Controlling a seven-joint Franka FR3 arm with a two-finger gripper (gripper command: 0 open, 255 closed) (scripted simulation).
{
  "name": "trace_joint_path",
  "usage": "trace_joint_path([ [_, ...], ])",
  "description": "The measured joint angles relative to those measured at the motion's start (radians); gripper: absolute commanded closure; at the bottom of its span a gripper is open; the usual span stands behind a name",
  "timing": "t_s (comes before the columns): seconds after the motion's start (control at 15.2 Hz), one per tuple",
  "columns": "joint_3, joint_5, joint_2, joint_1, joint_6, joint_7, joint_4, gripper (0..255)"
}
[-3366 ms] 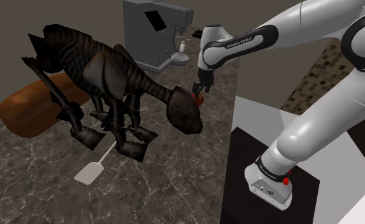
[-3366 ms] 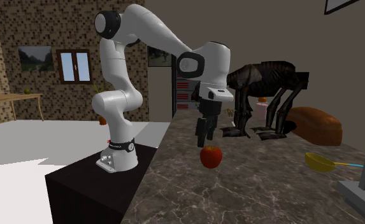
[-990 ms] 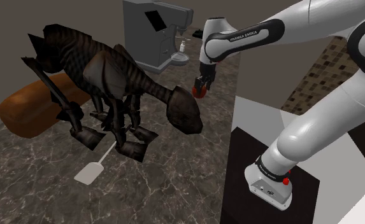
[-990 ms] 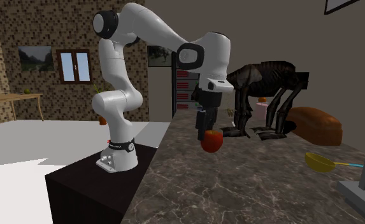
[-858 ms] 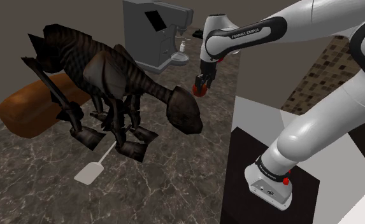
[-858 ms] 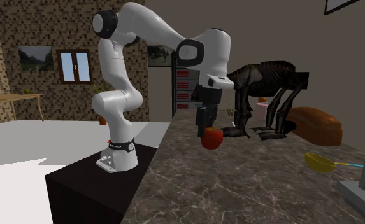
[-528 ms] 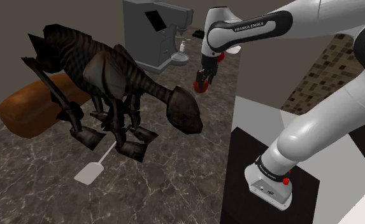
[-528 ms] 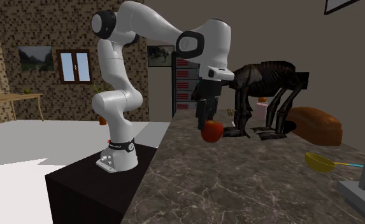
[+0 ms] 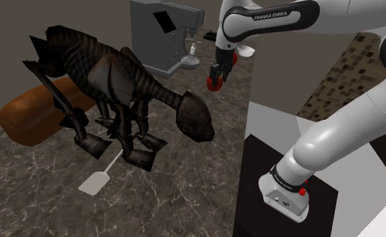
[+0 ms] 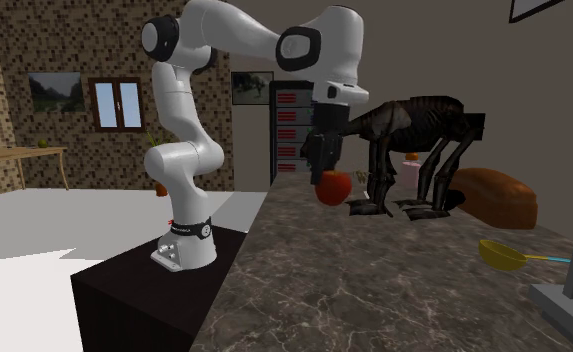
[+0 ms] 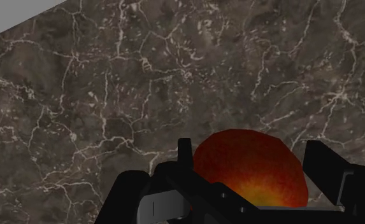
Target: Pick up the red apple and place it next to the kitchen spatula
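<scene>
My black gripper [image 9: 215, 82] is shut on a red apple [image 10: 334, 186] and holds it in the air, well above the dark marble counter [image 9: 164, 195]. In the wrist view the red apple [image 11: 250, 168] sits clasped between the two fingers [image 11: 185, 156], with marble counter [image 11: 111, 89] far below. A white spatula [image 9: 98, 177] lies flat on the counter toward the shoulder view's lower left, by the feet of a dark animal figure. The gripper [image 10: 326, 170] hangs far from the spatula.
A large dark striped animal figure [image 9: 110, 87] stands on the counter between the gripper and the spatula. A brown loaf [image 9: 29, 114] lies behind it. A grey coffee machine [image 9: 161, 34] stands at the back. A yellow scoop [image 10: 504, 254] lies at the second exterior view's right.
The gripper has risen steadily with the apple in it, from close above the counter to well above it. The spatula and figure have not moved.
</scene>
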Motion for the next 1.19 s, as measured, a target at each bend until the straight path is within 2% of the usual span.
trace_joint_path([
  [0.26,0.027,0.014,-0.033,0.02,-0.021,0.04,-0.014,255],
  [0.86,0.16,0.088,-0.109,0.117,-0.024,0.234,-0.087,255],
  [1.19,0.246,0.13,-0.11,0.171,-0.042,0.357,-0.066,255],
])
